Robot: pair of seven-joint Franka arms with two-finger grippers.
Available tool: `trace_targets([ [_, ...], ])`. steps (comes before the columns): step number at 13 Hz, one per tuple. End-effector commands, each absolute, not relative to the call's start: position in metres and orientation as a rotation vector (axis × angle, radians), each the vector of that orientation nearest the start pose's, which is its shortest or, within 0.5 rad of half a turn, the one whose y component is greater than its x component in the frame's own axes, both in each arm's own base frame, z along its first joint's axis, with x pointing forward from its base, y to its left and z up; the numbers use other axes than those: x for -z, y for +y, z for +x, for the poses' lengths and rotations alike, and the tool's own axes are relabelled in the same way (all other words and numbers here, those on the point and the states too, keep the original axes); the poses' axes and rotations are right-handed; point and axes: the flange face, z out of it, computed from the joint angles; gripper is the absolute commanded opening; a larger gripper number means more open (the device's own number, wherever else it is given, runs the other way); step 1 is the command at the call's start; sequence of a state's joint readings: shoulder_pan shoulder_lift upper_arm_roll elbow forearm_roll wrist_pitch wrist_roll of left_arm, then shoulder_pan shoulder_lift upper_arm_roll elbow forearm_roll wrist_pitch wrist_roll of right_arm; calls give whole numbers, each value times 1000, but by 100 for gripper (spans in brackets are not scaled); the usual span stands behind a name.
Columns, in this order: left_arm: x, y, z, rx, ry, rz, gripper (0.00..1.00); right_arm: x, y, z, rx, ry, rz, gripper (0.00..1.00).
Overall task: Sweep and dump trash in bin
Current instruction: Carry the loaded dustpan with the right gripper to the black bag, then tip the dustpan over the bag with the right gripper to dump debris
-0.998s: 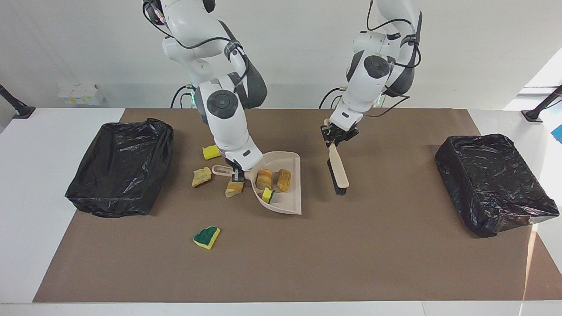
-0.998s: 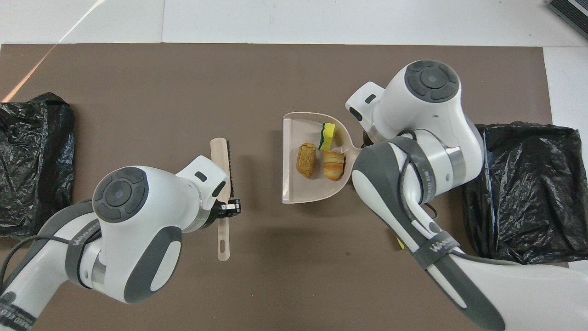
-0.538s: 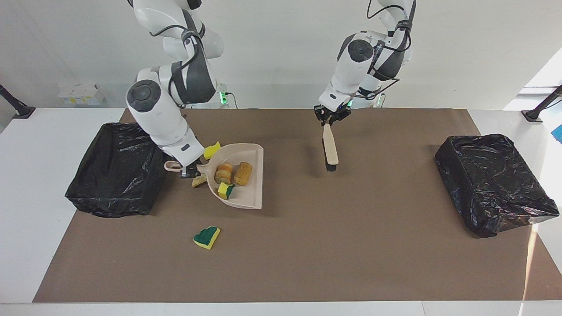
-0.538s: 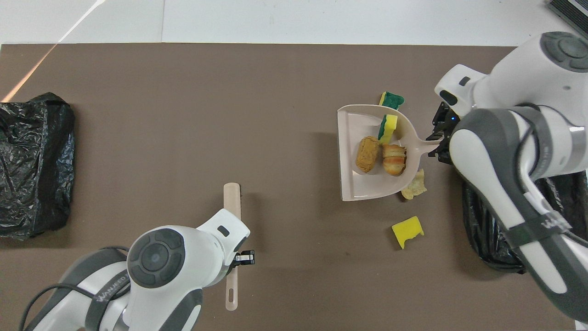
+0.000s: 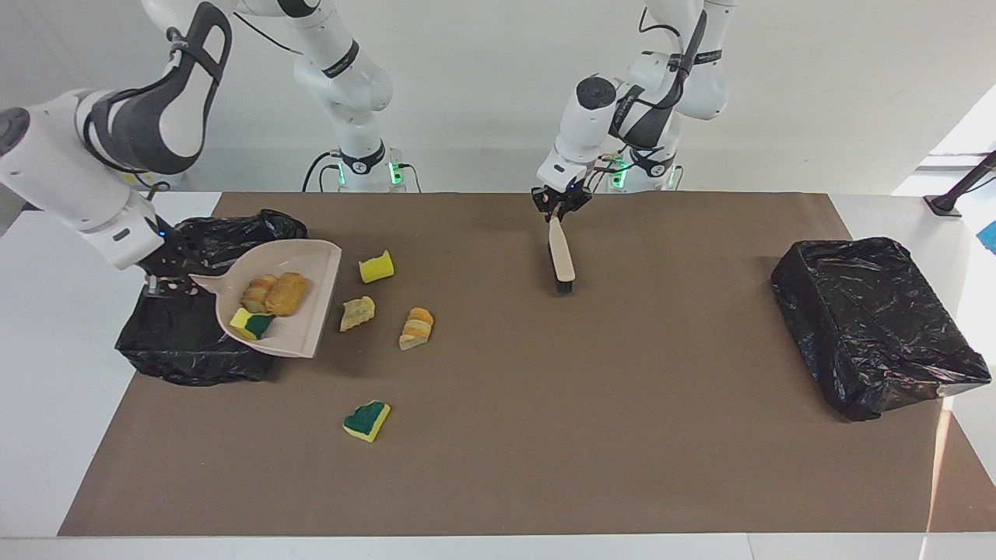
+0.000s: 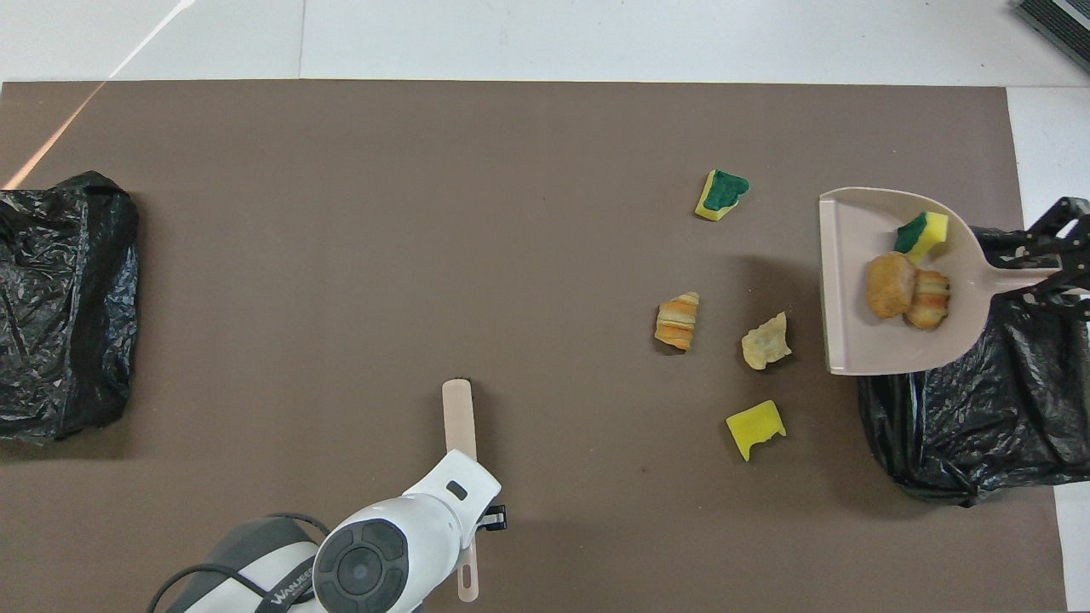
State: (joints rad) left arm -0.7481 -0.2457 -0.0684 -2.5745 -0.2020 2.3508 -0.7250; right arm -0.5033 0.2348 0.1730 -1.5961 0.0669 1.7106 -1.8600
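Step in hand: carrying a loaded dustpan to the bin for dumping (judged from the layout).

Landmark: the black-bagged bin (image 5: 206, 299) at the right arm's end of the tabletop (image 5: 591, 435). All places below refer to it.

Right pincer (image 5: 173, 274): closed on the dustpan handle, up in the air over the bin.

Dustpan (image 5: 299, 334): beige, raised, its open lip pointing away from the bin toward the middle of the tabletop; its handle end lies over the bin, its lip overhangs the bin's edge. Its long axis runs handle-to-lip across the bin's rim.

Trash aboard: two bread pieces (image 5: 274, 294) and a green-and-yellow sponge piece (image 5: 250, 322), lying toward the handle end.

Key relation: the load sits at the bin's inner edge, not over its middle, and the lip faces outward (tipped now, the contents would likely fall on the tabletop). The pan probably needs turning or drawing farther over the bin first.

Trash still down: a yellow sponge chunk (image 5: 376, 267), a tan scrap (image 5: 357, 313), a striped bread piece (image 5: 415, 327) just beside the bin; a second green-and-yellow sponge (image 5: 366, 420) farther from the robots.

Left pincer (image 5: 557, 210): closed on the brush (image 5: 561, 257), well apart from the bin; setting it down, about to let go.

Open room: bare tabletop between brush and scraps. A second black-bagged bin (image 5: 875, 323) stands at the left arm's end.
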Motion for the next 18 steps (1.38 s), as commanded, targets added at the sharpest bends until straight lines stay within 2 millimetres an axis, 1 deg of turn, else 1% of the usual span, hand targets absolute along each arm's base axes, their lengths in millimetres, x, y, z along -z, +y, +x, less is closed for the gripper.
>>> trace_targets([
  [1, -347, -313, 296, -105, -116, -3258, 77, -504, -255, 552, 92, -2124, -2112, 0],
  [2, -350, -315, 301, -110, -114, -3257, 94, -505, -281, 536, 74, -2132, -2135, 0],
  [3, -357, -313, 313, -100, -130, -3267, 100, -504, -295, 528, 3, -2142, -2164, 0],
  [4, -368, -307, 331, -95, -188, -3271, 100, -503, -301, 527, -85, -2190, -2181, 0],
  [6, -392, -294, 366, -143, -267, -3253, 100, -497, -306, 523, -220, -2279, -2185, 0],
  [7, -402, -287, 384, -166, -248, -3240, 100, -493, -304, 518, -303, -2305, -2181, 0],
  [8, -409, -279, 398, -165, -172, -3248, 100, -487, -300, 515, -385, -2322, -2178, 0],
  [9, -417, -262, 419, -128, -142, -3265, 100, -484, -297, 511, -458, -2332, -2199, 0],
  [10, -430, -242, 439, -80, -153, -3274, 100, -479, -291, 510, -537, -2355, -2181, 0],
  [11, -442, -228, 452, -46, -157, -3278, 100, -476, -283, 507, -590, -2387, -2146, 0],
  [12, -453, -216, 466, -32, -127, -3281, 100, -472, -280, 503, -602, -2400, -2139, 0],
  [13, -461, -196, 487, -46, -96, -3275, 100, -470, -277, 501, -610, -2419, -2127, 0],
  [14, -473, -184, 504, -59, -47, -3277, 100, -468, -273, 503, -623, -2436, -2114, 0],
  [15, -480, -167, 520, -75, -16, -3275, 100, -468, -260, 510, -638, -2462, -2097, 0],
  [16, -493, -140, 532, -59, 45, -3256, 100, -469, -254, 513, -665, -2464, -2099, 0],
  [17, -504, -122, 538, -58, 113, -3250, 100, -469, -247, 516, -696, -2476, -2078, 0],
  [18, -513, -104, 542, -58, 149, -3235, 100, -475, -239, 518, -721, -2504, -2055, 0],
])
